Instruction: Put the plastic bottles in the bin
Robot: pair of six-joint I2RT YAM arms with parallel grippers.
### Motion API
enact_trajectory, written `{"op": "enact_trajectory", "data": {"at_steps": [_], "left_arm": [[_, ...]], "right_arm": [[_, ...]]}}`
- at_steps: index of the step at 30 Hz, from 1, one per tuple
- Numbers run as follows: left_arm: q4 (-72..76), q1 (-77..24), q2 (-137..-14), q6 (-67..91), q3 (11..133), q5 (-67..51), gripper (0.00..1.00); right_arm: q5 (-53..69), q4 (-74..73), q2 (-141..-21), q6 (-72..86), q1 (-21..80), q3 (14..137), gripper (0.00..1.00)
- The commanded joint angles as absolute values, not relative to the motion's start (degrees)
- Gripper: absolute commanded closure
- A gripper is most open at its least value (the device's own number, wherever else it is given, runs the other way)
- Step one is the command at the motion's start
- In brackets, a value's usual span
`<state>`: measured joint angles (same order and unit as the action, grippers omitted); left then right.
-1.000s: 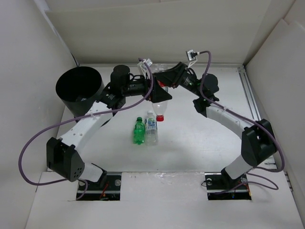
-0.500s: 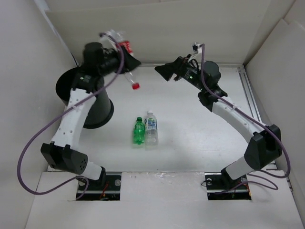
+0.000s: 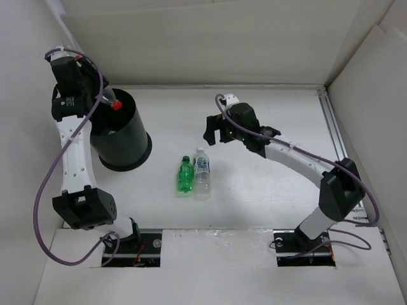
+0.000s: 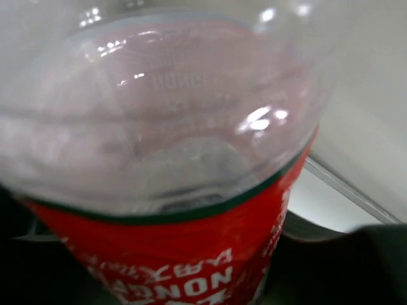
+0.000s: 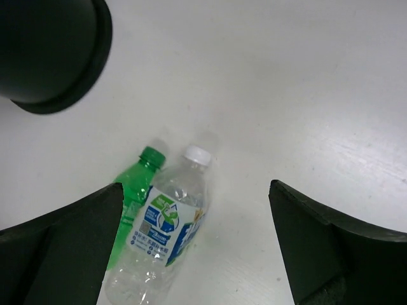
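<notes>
My left gripper [image 3: 92, 94] hangs high over the black bin [image 3: 127, 145], shut on a clear bottle with a red label [image 3: 108, 100], red cap tilted down over the bin's mouth. That red-label bottle [image 4: 191, 248] fills the left wrist view, the fingers dark at both lower sides. A green bottle [image 3: 185, 175] and a clear bottle with a blue-white label [image 3: 201, 170] lie side by side mid-table. My right gripper [image 3: 213, 131] is open just behind them. In the right wrist view the right gripper [image 5: 196, 210] frames the blue-white bottle [image 5: 166, 229], the green bottle [image 5: 145, 166] beside it.
White walls enclose the table [image 3: 267, 184] on three sides. A metal rail [image 3: 334, 127] runs along the right edge. The bin [image 5: 51, 57] shows at the right wrist view's upper left. Purple cables loop off both arms.
The left arm swung left with the red-label bottle, from mid-table to above the bin. The right gripper opened, let that bottle go and came down toward the two lying bottles.
</notes>
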<state>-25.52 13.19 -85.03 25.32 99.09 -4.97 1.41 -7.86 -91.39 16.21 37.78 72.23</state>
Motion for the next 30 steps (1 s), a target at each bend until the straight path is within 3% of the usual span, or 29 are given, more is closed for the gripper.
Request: {"op": "enact_trajectory", "data": {"at_steps": [1, 2, 4, 5, 16, 21, 24, 25, 27, 28, 29, 30], "left_arm": [[-25.31, 13.01, -84.99, 25.05, 96.26, 5.69, 0.49], [-26.97, 13.01, -84.99, 27.22, 96.24, 10.24, 0.41], [-26.98, 13.01, -84.46, 27.86, 94.49, 12.47, 0.04], [-26.98, 13.01, -83.68, 27.86, 93.96, 13.70, 0.00], [-28.30, 9.32, -77.70, 26.20, 93.17, 9.59, 0.00], [-26.37, 9.32, -73.92, 23.83, 89.66, -1.21, 0.00], [-25.84, 3.80, -72.33, 22.07, 88.42, 0.51, 0.00], [-25.84, 1.78, -71.81, 22.06, 88.42, 1.05, 0.00], [-26.46, -2.00, -71.81, 21.53, 88.42, -1.64, 0.00], [-26.46, -2.72, -71.81, 21.53, 87.90, -2.97, 0.00], [-26.46, -3.33, -71.81, 21.53, 87.19, -4.99, 0.00], [-25.24, -4.30, -71.81, 21.53, 86.14, -7.10, 0.00]], "right_arm": [[-3.86, -10.63, -93.24, 16.52, 40.34, 72.42, 0.00], [-3.87, -10.63, -93.25, 17.13, 40.95, 72.42, 0.00], [-6.93, -12.12, -94.04, 19.51, 42.96, 72.42, 0.00], [-7.90, -12.13, -95.35, 20.12, 43.50, 72.42, 0.00], [-15.03, -15.48, -103.87, 30.15, 50.71, 72.69, 0.00], [-16.69, -15.02, -109.15, 31.81, 50.71, 73.30, 0.00], [-19.59, -16.79, -110.30, 32.34, 50.71, 74.18, 0.02], [-19.60, -16.79, -110.30, 32.95, 50.02, 73.48, 0.05], [-19.60, -15.56, -109.61, 32.96, 49.23, 71.99, 0.22], [-19.60, -14.95, -108.47, 32.96, 48.35, 70.76, 0.39], [-19.60, -14.94, -108.46, 32.96, 47.82, 70.75, 0.39], [-19.60, -14.94, -106.80, 32.96, 47.29, 69.79, 0.60]]}}
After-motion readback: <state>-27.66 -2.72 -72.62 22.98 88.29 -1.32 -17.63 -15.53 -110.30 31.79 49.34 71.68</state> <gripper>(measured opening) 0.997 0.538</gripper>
